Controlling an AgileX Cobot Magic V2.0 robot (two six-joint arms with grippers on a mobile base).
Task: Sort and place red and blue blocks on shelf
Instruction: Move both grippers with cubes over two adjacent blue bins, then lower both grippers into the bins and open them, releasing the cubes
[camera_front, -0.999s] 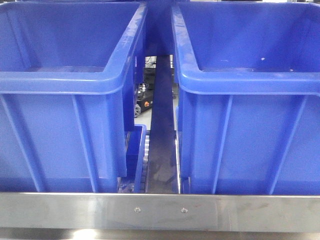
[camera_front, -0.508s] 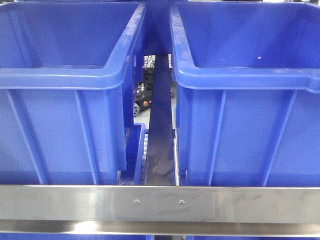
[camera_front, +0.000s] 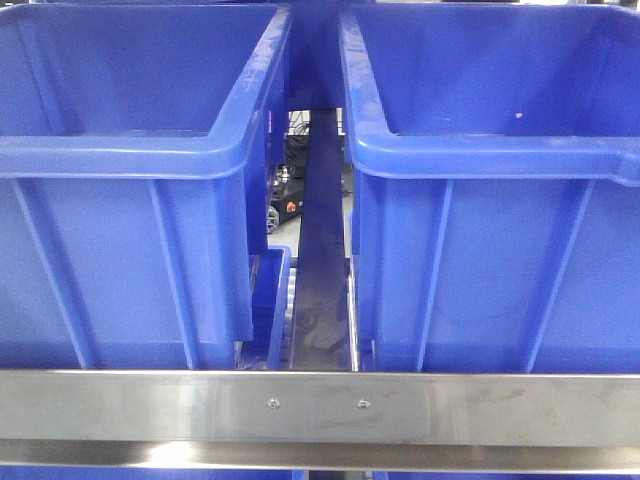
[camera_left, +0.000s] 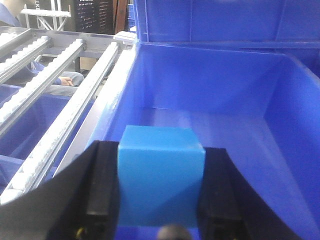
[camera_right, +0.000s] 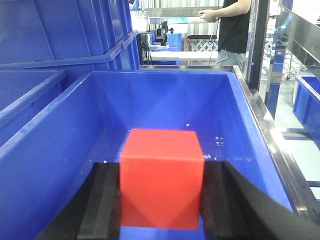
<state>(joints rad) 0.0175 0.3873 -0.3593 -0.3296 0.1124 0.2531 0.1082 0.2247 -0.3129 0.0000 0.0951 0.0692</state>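
Blue block (camera_left: 161, 176) sits clamped in the left hand (camera_left: 159, 210); red block (camera_right: 161, 177) clamped in the right hand (camera_right: 160, 210).

Held in the black left gripper (camera_left: 161, 220): a plain light-blue block (camera_left: 161, 177), paler than the deep blue bin (camera_left: 280, 125) behind. In the black right gripper (camera_right: 161, 210): a solid red block (camera_right: 161, 177), over another deep blue bin (camera_right: 60, 150) flecked white on its floor. Along the front: brushed silver-grey shelf rail (camera_front: 150, 405), unpatterned. Beside the left bin: white roller tracks (camera_left: 55, 135) in silver frames.
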